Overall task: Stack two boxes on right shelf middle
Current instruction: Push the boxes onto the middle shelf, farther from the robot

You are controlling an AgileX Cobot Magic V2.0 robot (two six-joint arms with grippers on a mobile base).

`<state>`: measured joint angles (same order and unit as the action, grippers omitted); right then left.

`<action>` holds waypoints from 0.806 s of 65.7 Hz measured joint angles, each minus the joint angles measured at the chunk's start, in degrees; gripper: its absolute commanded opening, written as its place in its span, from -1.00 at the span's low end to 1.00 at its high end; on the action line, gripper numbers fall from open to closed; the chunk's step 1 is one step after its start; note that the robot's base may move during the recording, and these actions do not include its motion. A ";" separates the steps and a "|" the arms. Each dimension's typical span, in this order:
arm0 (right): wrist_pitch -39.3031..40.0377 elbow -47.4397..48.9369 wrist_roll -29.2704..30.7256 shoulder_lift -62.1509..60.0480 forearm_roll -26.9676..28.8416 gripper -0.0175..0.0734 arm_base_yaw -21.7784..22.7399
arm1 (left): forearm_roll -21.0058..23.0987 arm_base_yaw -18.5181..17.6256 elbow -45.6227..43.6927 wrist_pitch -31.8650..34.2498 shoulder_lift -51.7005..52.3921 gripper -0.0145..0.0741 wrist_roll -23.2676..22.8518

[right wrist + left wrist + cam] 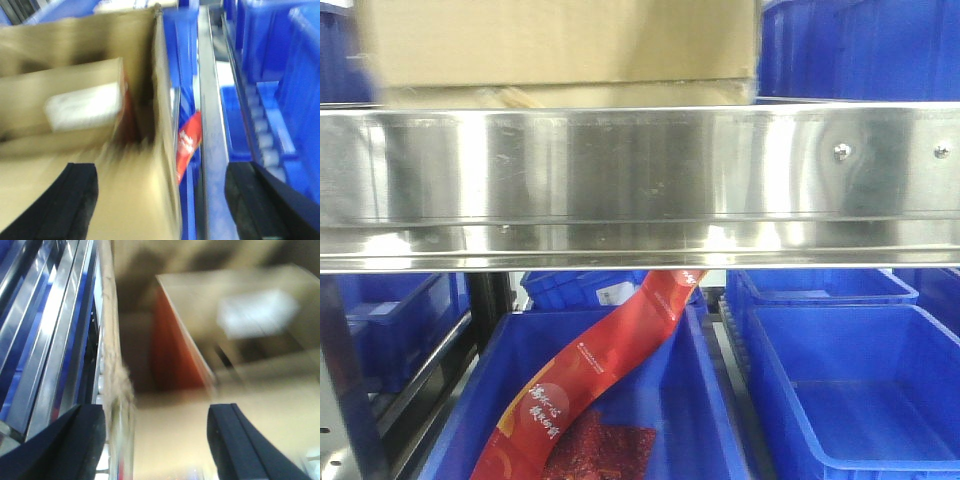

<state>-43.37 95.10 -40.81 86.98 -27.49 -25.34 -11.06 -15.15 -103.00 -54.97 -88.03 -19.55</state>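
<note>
A large open cardboard box (560, 50) sits on the steel shelf (640, 185) at the top of the front view. Inside it lies a smaller cardboard box (240, 325) with a white label and an orange side; it also shows in the right wrist view (75, 100). My left gripper (157, 440) is open, its jaws astride the big box's left wall (112, 340). My right gripper (160, 200) is open, its jaws astride the big box's right wall (162, 125). Both wrist views are blurred.
Blue plastic bins stand below the shelf: one (620, 400) holds a long red packet (590, 385), another (860, 390) stands to its right. More blue bins (860, 50) flank the box on the shelf. A steel rail (212, 125) runs beside the box's right wall.
</note>
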 measured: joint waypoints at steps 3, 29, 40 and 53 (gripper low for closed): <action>0.00 0.00 0.39 -0.60 -0.11 -0.25 0.00 | 0.00 0.00 -0.07 0.00 0.51 -0.17 0.00; -1.87 0.00 3.40 -2.82 -0.22 -0.97 0.00 | 2.65 0.00 -0.21 0.00 1.47 -0.92 4.08; -1.32 -1.01 9.55 -5.63 -0.22 -0.97 0.99 | 9.77 0.09 0.39 3.22 2.25 -0.92 9.54; 6.12 -12.11 10.23 -12.57 1.14 -0.97 8.09 | 11.37 -2.85 12.66 14.35 7.72 -0.92 10.07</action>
<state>-37.25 82.99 -30.58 74.41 -26.35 -17.24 0.31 -18.00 -90.34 -40.62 -80.32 -9.48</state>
